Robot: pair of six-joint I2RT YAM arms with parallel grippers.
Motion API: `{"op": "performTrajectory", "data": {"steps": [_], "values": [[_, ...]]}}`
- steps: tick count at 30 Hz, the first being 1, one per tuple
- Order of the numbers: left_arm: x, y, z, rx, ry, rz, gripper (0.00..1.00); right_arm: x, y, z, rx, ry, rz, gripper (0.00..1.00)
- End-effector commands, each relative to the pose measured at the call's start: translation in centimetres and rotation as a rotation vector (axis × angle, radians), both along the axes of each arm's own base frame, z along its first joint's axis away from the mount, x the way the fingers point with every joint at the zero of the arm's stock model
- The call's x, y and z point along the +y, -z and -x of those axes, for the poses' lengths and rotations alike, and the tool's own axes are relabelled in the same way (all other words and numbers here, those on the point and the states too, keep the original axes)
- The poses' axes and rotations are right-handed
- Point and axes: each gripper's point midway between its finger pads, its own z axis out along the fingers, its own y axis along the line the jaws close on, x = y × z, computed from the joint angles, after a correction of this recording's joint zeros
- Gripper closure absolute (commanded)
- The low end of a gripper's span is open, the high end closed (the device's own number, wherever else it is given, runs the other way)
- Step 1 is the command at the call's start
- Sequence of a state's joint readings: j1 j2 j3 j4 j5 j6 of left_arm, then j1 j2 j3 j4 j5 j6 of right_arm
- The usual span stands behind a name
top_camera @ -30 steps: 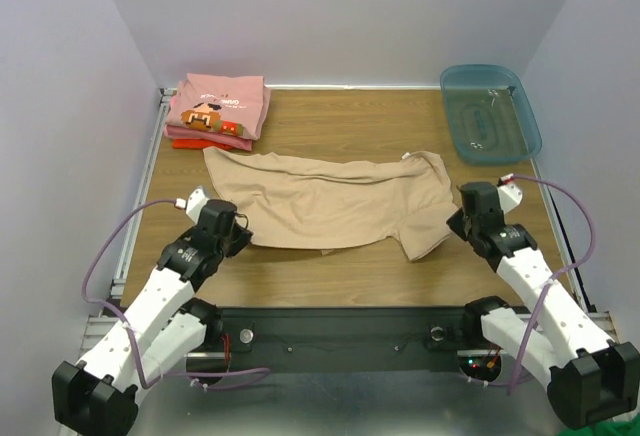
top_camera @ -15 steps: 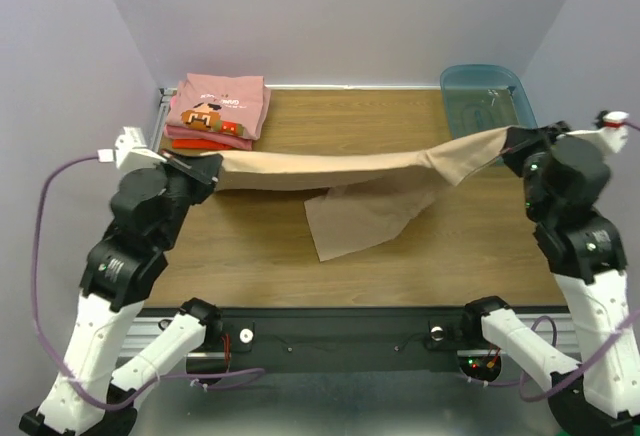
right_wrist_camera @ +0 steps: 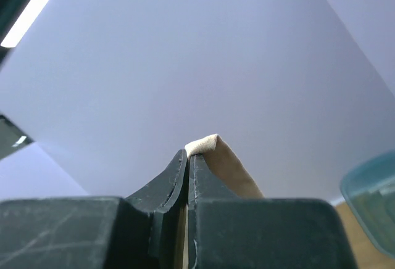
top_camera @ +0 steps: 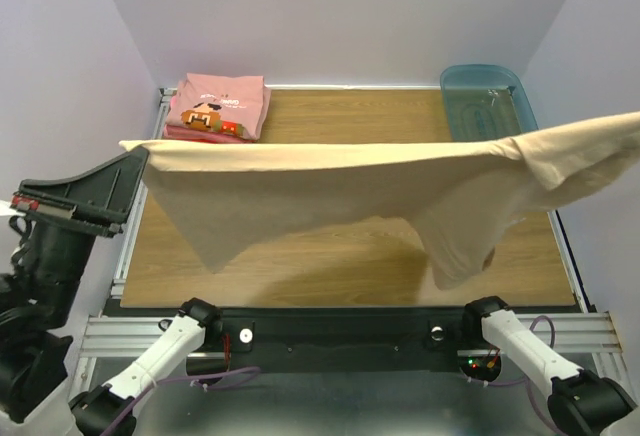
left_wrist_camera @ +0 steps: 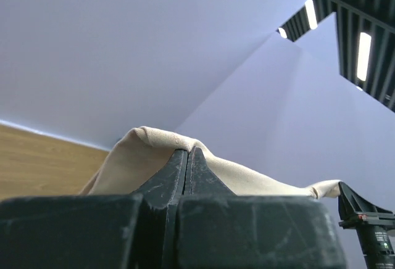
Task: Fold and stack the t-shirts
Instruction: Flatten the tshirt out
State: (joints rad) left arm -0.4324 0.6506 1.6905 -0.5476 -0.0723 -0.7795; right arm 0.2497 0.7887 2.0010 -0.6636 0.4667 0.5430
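Observation:
The tan t-shirt (top_camera: 350, 181) hangs stretched high above the table, held at both ends. My left gripper (top_camera: 135, 156) is shut on its left end; in the left wrist view the cloth (left_wrist_camera: 145, 152) drapes over my closed fingertips (left_wrist_camera: 188, 153). My right gripper is out of the top view past the right edge; in the right wrist view it (right_wrist_camera: 187, 155) is shut on a fold of the tan cloth (right_wrist_camera: 213, 148). The pink t-shirt with the cartoon face (top_camera: 218, 104) lies folded on the red-orange t-shirt (top_camera: 180, 134) at the back left corner.
A teal plastic bin (top_camera: 485, 101) stands at the back right, partly hidden by the hanging shirt. The wooden table (top_camera: 330, 256) lies below. Purple walls close in on three sides.
Both arms have risen steeply with the tan shirt. It went from lying on the table to hanging spread in the air. The right gripper has left the top view.

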Motion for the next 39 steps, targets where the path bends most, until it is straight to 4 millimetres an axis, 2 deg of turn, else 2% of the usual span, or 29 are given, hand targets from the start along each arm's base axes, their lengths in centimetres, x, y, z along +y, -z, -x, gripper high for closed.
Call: {"op": "performTrajectory", "data": {"steps": [1,2,6,9,12,13,16,17,18,19,20,21,22,23,24,25,26,27,28,29,30,31,32,33,35,36,39], "values": [[-0.9,-3.2,3.0,-0.126,0.099,-0.025,1.00,0.6,-2.1,2.3,-0.058,-0.036,0.067,1.00],[-1.0,-3.4,3.4,-0.136,0.114,-0.028,1.00,0.4,-2.7,3.1,-0.080,-0.036,0.066,1.00],[-1.3,-3.7,2.9,-0.132,0.111,-0.033,1.00,0.4,-2.3,1.5,-0.039,-0.013,0.080,1.00],[-1.3,-2.6,0.8,-0.085,0.068,-0.039,1.00,0.6,-0.7,-1.9,0.051,0.019,0.093,1.00],[-1.1,0.0,-3.5,0.015,-0.034,-0.053,1.00,0.8,1.8,-6.9,0.177,0.068,0.102,0.99],[-1.2,2.1,-5.9,0.078,-0.082,-0.065,1.00,0.9,3.8,-9.8,0.257,0.103,0.110,1.00],[-1.8,6.7,-11.3,0.216,-0.171,-0.108,1.00,1.2,7.3,-14.7,0.359,0.156,0.116,1.00],[-1.8,10.2,-13.8,0.304,-0.229,-0.137,1.00,1.3,10.6,-17.3,0.442,0.185,0.133,1.00],[-2.2,12.7,-16.2,0.369,-0.260,-0.152,1.00,1.7,12.3,-19.5,0.473,0.198,0.138,1.00],[-2.5,16.4,-18.0,0.450,-0.290,-0.183,1.00,1.8,15.9,-21.7,0.553,0.222,0.157,0.99],[-2.4,18.3,-19.4,0.490,-0.325,-0.203,1.00,2.1,17.8,-23.0,0.589,0.227,0.170,1.00],[-2.5,20.7,-21.7,0.538,-0.352,-0.216,1.00,2.4,19.8,-25.1,0.623,0.242,0.177,1.00],[-2.6,24.1,-23.1,0.599,-0.360,-0.248,1.00,2.0,21.5,-26.2,0.658,0.277,0.178,1.00],[-3.3,25.9,-24.2,0.624,-0.313,-0.265,1.00,1.9,23.4,-27.2,0.692,0.297,0.179,1.00],[-3.4,27.6,-25.4,0.649,-0.299,-0.276,1.00,2.0,26.4,-28.4,0.748,0.310,0.188,0.99],[-2.8,31.0,-27.8,0.703,-0.305,-0.284,1.00,2.1,28.8,-30.6,0.778,0.299,0.191,1.00],[-3.3,32.7,-28.8,0.726,-0.256,-0.296,1.00,2.2,30.7,-32.0,0.810,0.277,0.199,1.00],[-3.3,36.5,-30.5,0.806,-0.254,-0.325,1.00,2.5,32.1,-33.4,0.823,0.251,0.200,1.00],[-3.0,37.4,-31.7,0.819,-0.257,-0.332,1.00,2.6,33.5,-34.6,0.845,0.224,0.204,0.99],[-3.2,38.6,-32.6,0.842,-0.250,-0.347,1.00,2.6,37.0,-36.6,0.920,0.198,0.218,1.00],[-3.5,41.2,-34.2,0.895,-0.240,-0.381,1.00,2.5,37.5,-37.6,0.927,0.198,0.215,1.00],[-3.6,42.3,-34.9,0.916,-0.234,-0.395,1.00,2.5,39.0,-38.5,0.957,0.197,0.224,1.00],[-3.9,43.1,-35.5,0.931,-0.219,-0.405,1.00,3.0,41.3,-39.6,1.007,0.176,0.240,1.00],[-4.3,45.4,-36.2,0.973,-0.200,-0.427,1.00,3.1,42.3,-40.3,1.024,0.164,0.251,1.00],[-4.8,45.6,-37.6,0.965,-0.184,-0.433,1.00,3.7,42.9,-41.5,1.032,0.134,0.263,1.00],[-4.9,45.9,-37.8,0.969,-0.181,-0.435,1.00,3.8,44.0,-41.9,1.054,0.131,0.267,1.00],[-4.9,46.7,-38.5,0.977,-0.186,-0.444,1.00,4.1,44.3,-42.0,1.055,0.118,0.257,1.00]]}}
